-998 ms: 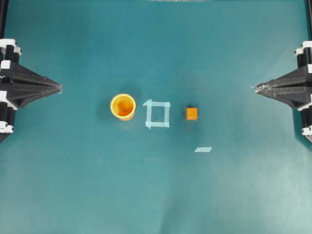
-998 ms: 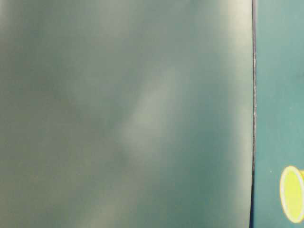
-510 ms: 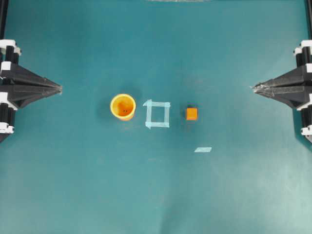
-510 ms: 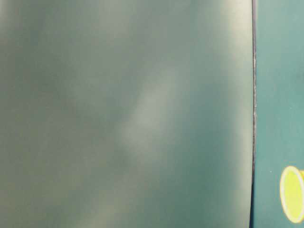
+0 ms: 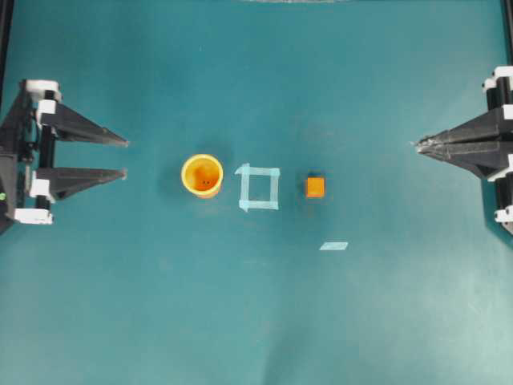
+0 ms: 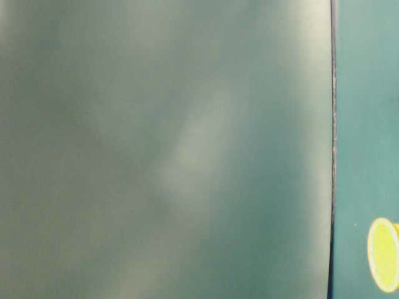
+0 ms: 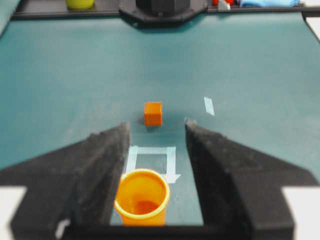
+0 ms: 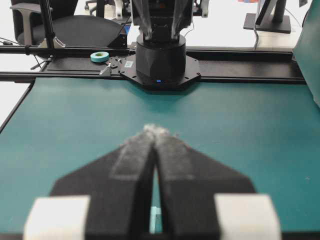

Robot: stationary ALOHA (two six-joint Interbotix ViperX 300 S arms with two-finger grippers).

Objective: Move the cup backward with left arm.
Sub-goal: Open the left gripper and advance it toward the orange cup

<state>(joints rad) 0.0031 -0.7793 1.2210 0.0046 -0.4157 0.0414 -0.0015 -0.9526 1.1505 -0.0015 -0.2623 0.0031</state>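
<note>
Cup [image 5: 202,175]: upright, L of tape square [image 5: 259,187]. Left gripper [image 5: 124,158]: fingers spread, short of cup. Right gripper [image 5: 418,144]: closed, idle. Risk: off-centre approach, fingertip clips rim, cup tips.

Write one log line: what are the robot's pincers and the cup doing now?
left pincer: open, short of cup | cup: upright, untouched | right pincer: shut

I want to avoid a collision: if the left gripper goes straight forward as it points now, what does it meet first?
Most likely the cup: the left gripper is open and points at it, nothing between them. Whether its height matches is unclear.
</note>
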